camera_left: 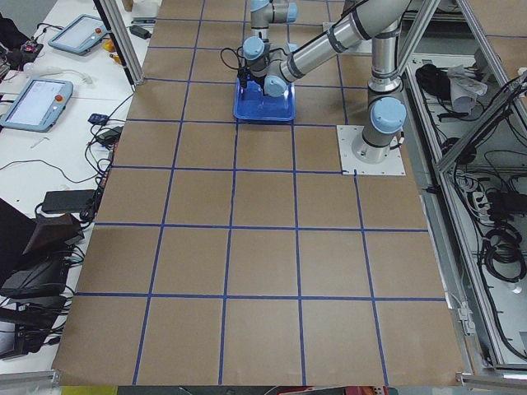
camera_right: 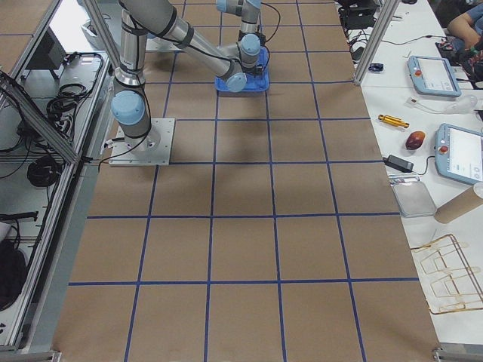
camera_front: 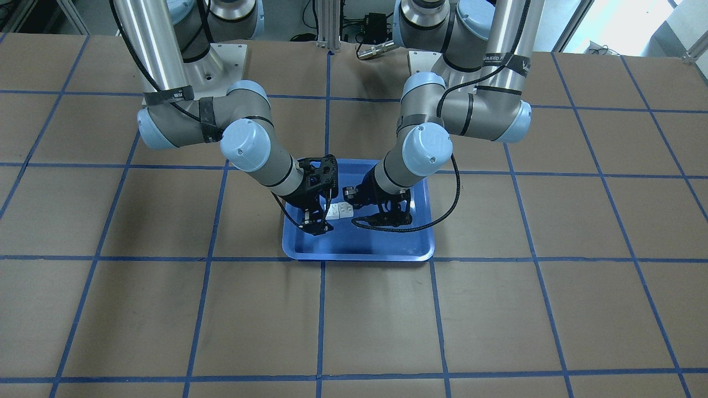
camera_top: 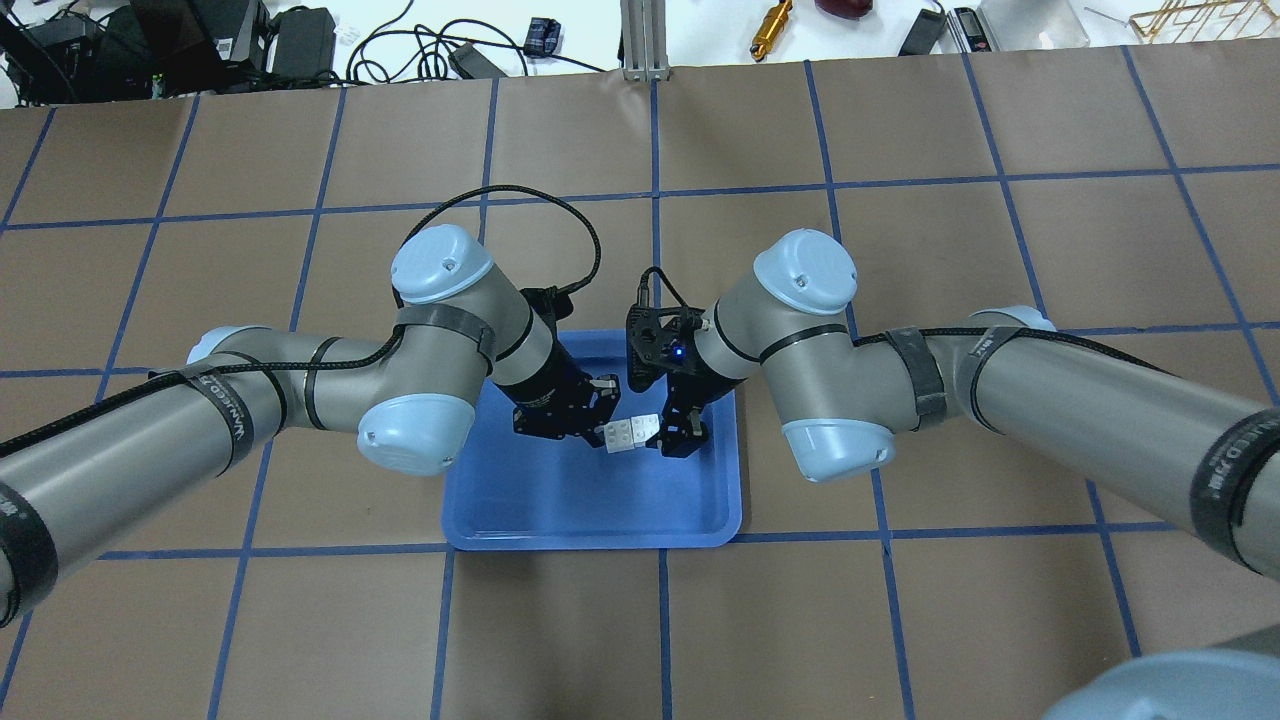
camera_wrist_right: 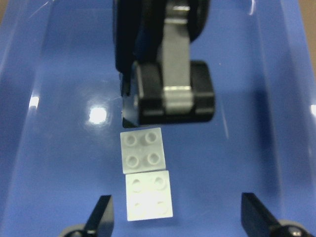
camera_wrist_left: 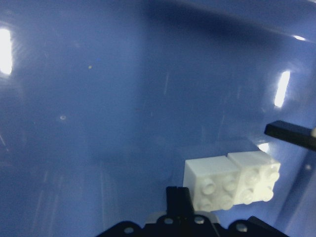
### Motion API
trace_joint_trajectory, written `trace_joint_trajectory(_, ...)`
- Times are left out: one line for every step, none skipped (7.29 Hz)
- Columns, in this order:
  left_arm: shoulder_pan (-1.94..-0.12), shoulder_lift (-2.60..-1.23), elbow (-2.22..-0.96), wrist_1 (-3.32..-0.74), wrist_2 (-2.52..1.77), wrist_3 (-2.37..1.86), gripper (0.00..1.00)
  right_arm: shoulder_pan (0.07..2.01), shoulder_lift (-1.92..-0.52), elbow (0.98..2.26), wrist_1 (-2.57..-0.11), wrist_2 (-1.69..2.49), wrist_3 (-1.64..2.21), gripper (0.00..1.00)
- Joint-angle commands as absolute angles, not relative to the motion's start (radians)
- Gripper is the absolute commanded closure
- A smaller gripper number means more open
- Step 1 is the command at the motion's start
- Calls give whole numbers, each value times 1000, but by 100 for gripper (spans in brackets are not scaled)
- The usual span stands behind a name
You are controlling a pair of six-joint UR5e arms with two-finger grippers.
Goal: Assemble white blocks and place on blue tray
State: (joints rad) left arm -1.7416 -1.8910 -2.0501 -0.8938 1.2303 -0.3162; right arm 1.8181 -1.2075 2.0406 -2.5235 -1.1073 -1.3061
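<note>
Table (camera_top: 900,620): brown surface ruled into squares by blue tape lines (camera_top: 885,430), carrying everything below. Left arm (camera_top: 250,400) and right arm (camera_top: 1050,390): grey jointed arms with pale blue caps, reaching in from opposite sides and bending down so their wrists meet over the middle of the table. Blue tray (camera_top: 560,510): shallow, glossy, with rounded corners and a raised rim, lying flat at mid-table between the two arms, its robot-side edge along a tape line; both wrists hang over its far half. Right end effector (camera_wrist_right: 175,210): black, pointing down into the tray, spread wide, with its fingers (camera_wrist_right: 101,217) standing clear on either side of the nearer block and touching neither block. Left end effector (camera_top: 597,425): black with a grey link, pointing down into the tray from the opposite side, its tip just beside the outer end of the block pair; its own wrist view shows a single dark finger at centre, so it appears drawn narrow with nothing gripped. White blocks (camera_top: 630,434): two small square bricks, four studs each, studs up, set edge to edge in a short row in the tray, in the gap between the two end effectors; the farther one (camera_wrist_right: 143,150) lies in shadow, the nearer one (camera_wrist_right: 148,195) shows brighter.
</note>
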Motion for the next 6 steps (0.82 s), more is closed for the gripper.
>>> trace_joint_trajectory(-1743, -1899, -2048, -891, 1229, -325, 100, 1774, -1293, 2011, -2449, -1114, -1247, 8)
trace_joint_trajectory(-1743, -1899, -2048, -891, 1229, -327, 100, 1731, -1324, 1985, -2381, -1115, -1179, 8)
trace_joint_trajectory(-1743, -1899, -2048, -891, 1229, -324, 100, 1695, -1350, 1944, -2297, -1118, -1089, 8)
trace_joint_trajectory(-1743, -1899, -2048, -891, 1229, -325, 100, 1671, -1367, 1884, -2222, -1133, -951, 8)
trace_joint_trajectory(-1744, -1899, -2048, -891, 1229, -325, 100, 1666, -1368, 1815, -2198, -1184, -716, 3)
trace_joint_trajectory(-1744, -1899, -2048, -891, 1229, -325, 100, 1666, -1368, 1763, -2147, -1196, -578, 0)
